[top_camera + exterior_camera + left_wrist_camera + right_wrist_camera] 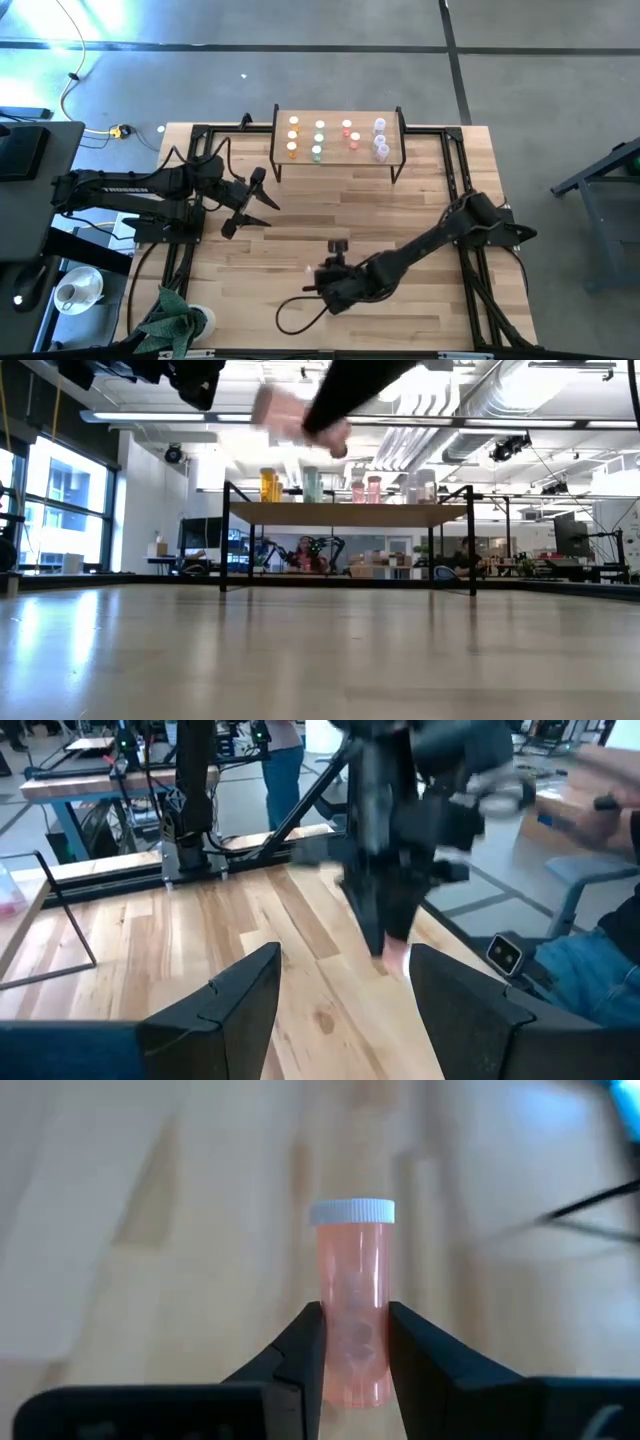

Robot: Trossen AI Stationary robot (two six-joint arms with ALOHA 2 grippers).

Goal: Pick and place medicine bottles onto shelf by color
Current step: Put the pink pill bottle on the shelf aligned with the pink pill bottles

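Observation:
The shelf point(395, 150) stands at the table's far edge with orange point(293, 135), green point(318, 140), pink point(350, 135) and clear point(380, 140) medicine bottles upright on it in colour groups. My right gripper point(353, 1315) is over the table's near middle point(318, 278), shut on a pink-red bottle point(352, 1270) with a white cap point(351, 1211). In the low view this bottle point(280, 415) shows blurred, high above the tabletop. My left gripper point(345, 990) waits open over the table's left part point(255, 200), holding nothing. My right gripper pinches the pink-red bottle's lower body point(352, 1350) between its two fingers, one on each side. The capped end sticks out beyond the fingertips. The fingers slant downward, coming from the table's right. The bottle is lifted clear of the table.
A black cable point(295, 310) loops from my right arm's wrist, above the table. A green leafy thing point(170, 322) lies at the near left corner. Black frame rails point(455, 170) run along the table's sides. A seated person point(600, 950) shows beyond the table.

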